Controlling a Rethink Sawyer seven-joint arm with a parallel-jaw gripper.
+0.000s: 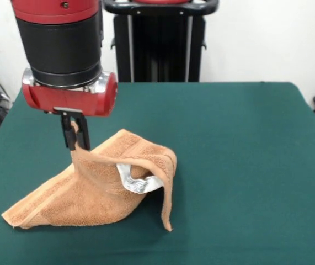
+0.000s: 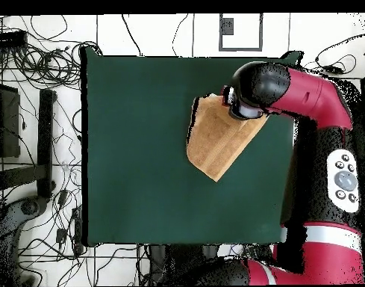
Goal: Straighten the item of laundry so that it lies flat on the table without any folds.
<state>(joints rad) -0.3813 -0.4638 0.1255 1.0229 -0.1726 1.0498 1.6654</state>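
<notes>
The item of laundry is an orange-tan terry towel, lifted at one corner and draped in folds down to the table. A white-silver label shows in a fold near its middle. My gripper hangs at the left side in the front view, shut on the towel's raised corner. One end of the towel rests flat at the front left, and another flap hangs down on the right. From overhead, the towel lies near the table's upper right, and the arm's wrist covers the gripper.
The red and black arm reaches over the table's right edge in the overhead view. Cables and stands lie on the floor left of the table. A black pedestal frame stands behind the table.
</notes>
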